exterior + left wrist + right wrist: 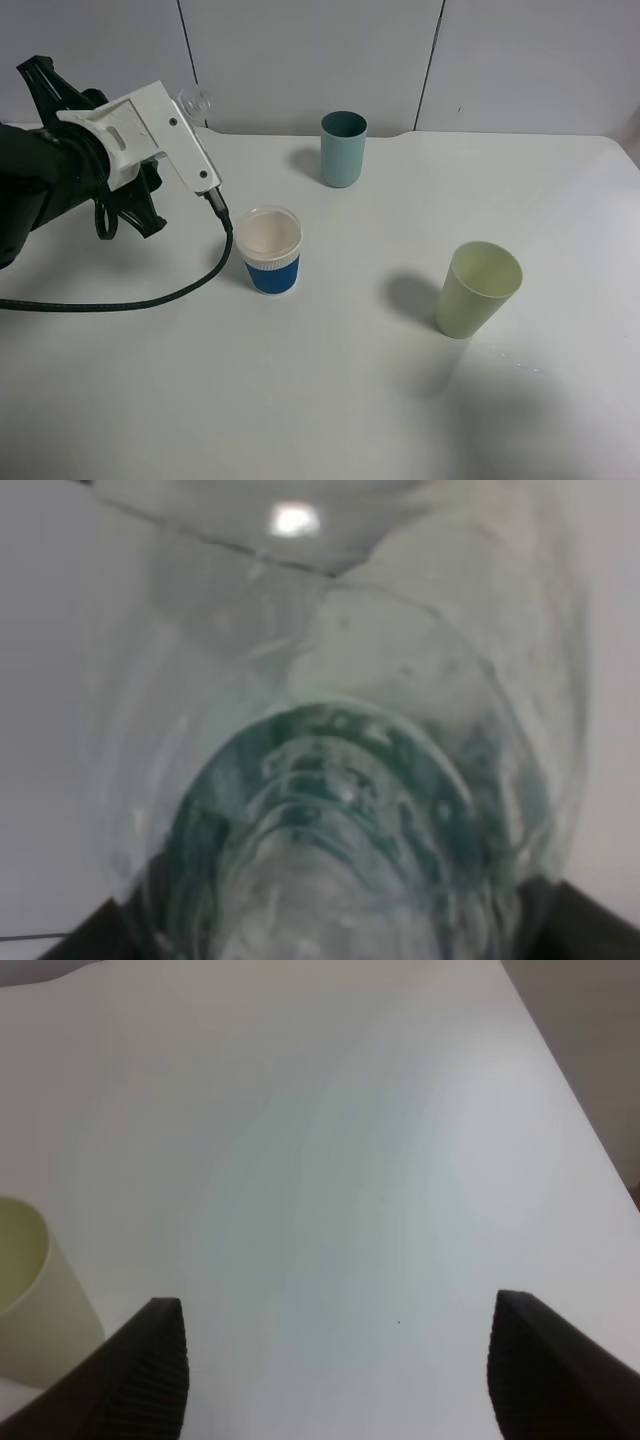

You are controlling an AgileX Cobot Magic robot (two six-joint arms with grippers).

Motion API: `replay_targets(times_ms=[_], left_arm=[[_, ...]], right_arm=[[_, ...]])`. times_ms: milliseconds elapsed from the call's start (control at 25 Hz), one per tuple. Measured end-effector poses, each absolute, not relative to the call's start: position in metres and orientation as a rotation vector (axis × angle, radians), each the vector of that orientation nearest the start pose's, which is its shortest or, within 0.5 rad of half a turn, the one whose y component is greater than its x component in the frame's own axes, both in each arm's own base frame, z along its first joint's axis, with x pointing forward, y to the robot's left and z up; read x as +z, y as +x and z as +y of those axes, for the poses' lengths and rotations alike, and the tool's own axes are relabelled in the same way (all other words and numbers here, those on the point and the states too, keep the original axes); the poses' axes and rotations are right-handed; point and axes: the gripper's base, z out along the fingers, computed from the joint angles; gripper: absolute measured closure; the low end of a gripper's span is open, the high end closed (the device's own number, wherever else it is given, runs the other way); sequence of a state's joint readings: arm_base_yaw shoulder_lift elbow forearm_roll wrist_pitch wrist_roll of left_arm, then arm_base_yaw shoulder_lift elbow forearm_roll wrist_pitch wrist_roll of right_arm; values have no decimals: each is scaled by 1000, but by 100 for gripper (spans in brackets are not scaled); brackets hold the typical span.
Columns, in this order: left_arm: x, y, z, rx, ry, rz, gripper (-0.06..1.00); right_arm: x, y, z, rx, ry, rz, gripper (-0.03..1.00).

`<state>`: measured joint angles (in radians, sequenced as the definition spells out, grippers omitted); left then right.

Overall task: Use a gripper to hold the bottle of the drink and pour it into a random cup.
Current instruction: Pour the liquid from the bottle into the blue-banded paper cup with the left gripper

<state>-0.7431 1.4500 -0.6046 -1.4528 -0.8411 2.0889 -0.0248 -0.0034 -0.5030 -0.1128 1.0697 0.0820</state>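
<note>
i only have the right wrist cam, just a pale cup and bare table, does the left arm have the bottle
Observer: Yes, the left gripper is shut on the bottle, held up on the left of the high view.
Operator: is it over a cup
Observer: Not by the high view. The nearest one, the blue paper cup, stands to its right and nearer the camera.
Operator: any cups besides mine
Observer: A teal cup stands upright at the back, apart from the others.
</note>
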Motion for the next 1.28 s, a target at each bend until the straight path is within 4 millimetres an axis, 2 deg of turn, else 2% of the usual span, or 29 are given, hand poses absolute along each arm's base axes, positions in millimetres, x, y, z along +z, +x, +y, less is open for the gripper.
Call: replay_targets(times_ms=[560, 1080, 1280], left_arm=[[192, 231, -132, 1007, 1273, 1786, 44], [188, 223, -145, 997, 1356, 1742, 44], [186, 222, -144, 1011, 1384, 1759, 44]], right_arm=[[278, -7, -9, -99, 115, 2040, 33], [278, -7, -9, -99, 115, 2040, 33], [278, -7, -9, -99, 115, 2040, 33]])
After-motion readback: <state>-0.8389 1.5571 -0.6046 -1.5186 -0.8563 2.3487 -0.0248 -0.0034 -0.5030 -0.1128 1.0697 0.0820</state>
